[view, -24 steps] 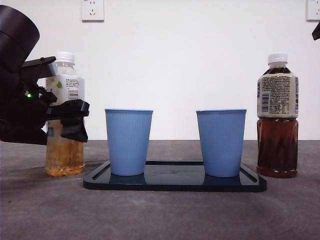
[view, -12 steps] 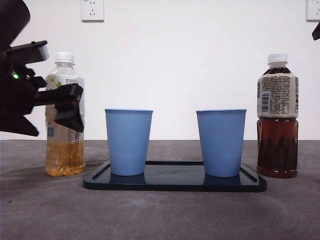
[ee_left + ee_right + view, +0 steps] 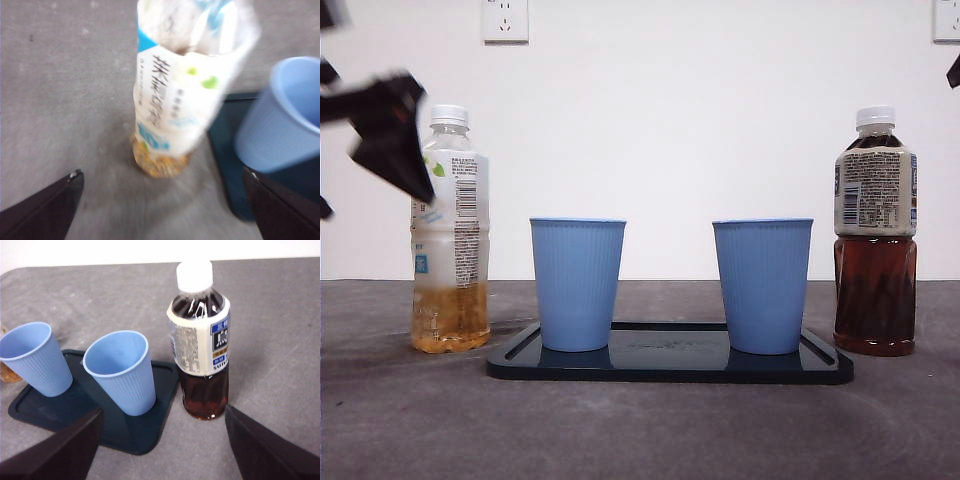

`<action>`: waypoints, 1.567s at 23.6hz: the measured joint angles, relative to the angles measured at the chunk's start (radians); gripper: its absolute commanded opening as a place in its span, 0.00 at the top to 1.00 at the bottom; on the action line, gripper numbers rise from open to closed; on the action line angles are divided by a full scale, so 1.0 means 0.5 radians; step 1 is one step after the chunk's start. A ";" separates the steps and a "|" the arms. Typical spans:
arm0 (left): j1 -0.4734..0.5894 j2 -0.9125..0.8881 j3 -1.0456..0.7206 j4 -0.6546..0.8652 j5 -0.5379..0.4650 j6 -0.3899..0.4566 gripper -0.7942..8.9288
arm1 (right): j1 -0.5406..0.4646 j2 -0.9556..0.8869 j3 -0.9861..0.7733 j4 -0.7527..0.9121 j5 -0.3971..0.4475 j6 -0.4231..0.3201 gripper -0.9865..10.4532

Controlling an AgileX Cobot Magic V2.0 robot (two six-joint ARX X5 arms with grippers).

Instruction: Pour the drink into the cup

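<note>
A pale tea bottle (image 3: 450,230) with a white cap and a little amber drink stands on the table left of the tray; it also shows in the left wrist view (image 3: 175,100). My left gripper (image 3: 390,130) is open and empty, raised up and to the left of that bottle, blurred; its jaws stand wide apart in the left wrist view (image 3: 162,175). Two blue cups (image 3: 577,283) (image 3: 762,285) stand upright on a dark tray (image 3: 670,365). A dark tea bottle (image 3: 875,230) stands right of the tray. My right gripper (image 3: 162,412) is open above it, apart from it.
The right arm shows only as a black tip (image 3: 953,70) at the top right corner of the front view. The grey table (image 3: 640,430) stretches in front of the tray. A white wall with sockets (image 3: 505,20) is behind.
My left gripper has let go of the pale bottle and moved up and to the left, away from it. The bottle stays standing. The right arm has not moved.
</note>
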 measured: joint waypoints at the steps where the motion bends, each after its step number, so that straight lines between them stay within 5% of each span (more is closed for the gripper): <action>1: -0.008 -0.101 0.001 -0.085 0.000 -0.018 0.41 | 0.000 0.000 0.000 -0.009 0.000 0.001 0.58; 6: -0.021 -0.453 0.000 -0.304 0.000 -0.051 0.59 | 0.000 0.000 0.000 -0.014 0.000 0.004 0.60; 9: -0.021 -0.634 0.001 -0.402 -0.001 -0.068 0.88 | 0.000 0.000 0.000 -0.015 0.001 0.005 0.92; 10: -0.021 -0.669 0.000 -0.423 -0.001 -0.075 0.91 | 0.000 0.000 0.000 -0.015 0.001 0.004 0.91; 29: -0.021 -0.771 0.001 -0.547 -0.001 -0.111 0.91 | 0.000 0.000 0.000 -0.012 0.000 0.007 0.91; 37: 0.513 -1.324 -0.244 -0.039 -0.003 0.526 0.91 | 0.000 0.000 0.000 -0.012 0.000 0.007 0.91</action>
